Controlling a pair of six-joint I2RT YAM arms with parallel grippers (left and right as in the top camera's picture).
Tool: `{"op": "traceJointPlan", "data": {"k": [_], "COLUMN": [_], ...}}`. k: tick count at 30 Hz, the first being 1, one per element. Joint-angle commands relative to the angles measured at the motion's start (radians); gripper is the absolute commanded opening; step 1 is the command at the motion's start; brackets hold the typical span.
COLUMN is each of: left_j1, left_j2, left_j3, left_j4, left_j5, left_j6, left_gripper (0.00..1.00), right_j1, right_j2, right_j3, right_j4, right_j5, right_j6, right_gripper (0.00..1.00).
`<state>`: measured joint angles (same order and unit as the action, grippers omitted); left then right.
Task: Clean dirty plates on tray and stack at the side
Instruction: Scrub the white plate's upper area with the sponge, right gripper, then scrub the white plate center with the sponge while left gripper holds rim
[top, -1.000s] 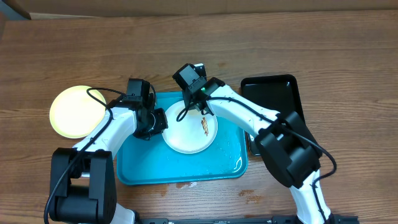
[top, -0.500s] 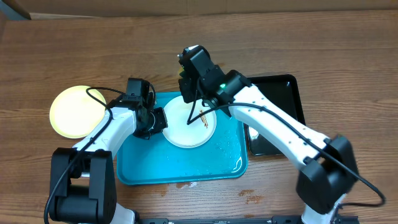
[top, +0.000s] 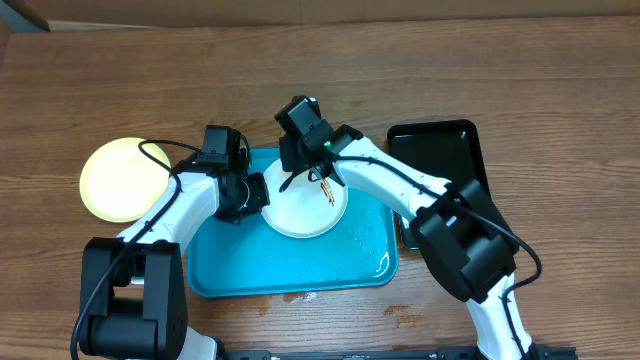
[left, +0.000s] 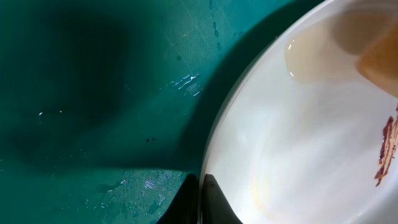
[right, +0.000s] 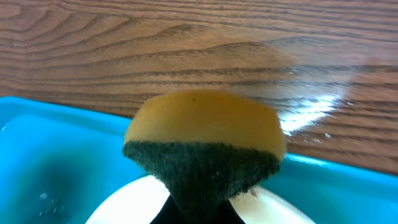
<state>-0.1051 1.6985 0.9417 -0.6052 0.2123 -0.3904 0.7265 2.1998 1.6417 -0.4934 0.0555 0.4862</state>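
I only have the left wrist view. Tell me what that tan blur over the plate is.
Observer: A sponge, yellow with a dark scouring face, pinched in the right end effector.
Operator: Report any plate off the tray.
Observer: A yellow plate lies on the table, left of the tray.
Operator: Say what's on the other side.
Observer: A black tray sits right beside it.
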Motion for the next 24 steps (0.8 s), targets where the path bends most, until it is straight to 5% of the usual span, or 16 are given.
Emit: {"op": "traceJointPlan", "data": {"k": [1, 24], "left_j1": [-0.006, -0.006], "left_j2": [0.011, 0.011], "left_j3": [0.009, 0.009], "left_j4": [0.003, 0.004], "left_j5": [-0.010, -0.010], "left_j6": [-0.006, -0.006], "left_gripper": [0.04, 0.04], "right_j1": [-0.001, -0.014], "right_j2": [0.027, -0.036], "right_j3": [0.001, 0.003], "right_j4": [0.033, -0.029], "right_j5": [0.011, 0.338], "right_j6": [0.016, -0.050], "right_gripper": [0.04, 0.04]}}
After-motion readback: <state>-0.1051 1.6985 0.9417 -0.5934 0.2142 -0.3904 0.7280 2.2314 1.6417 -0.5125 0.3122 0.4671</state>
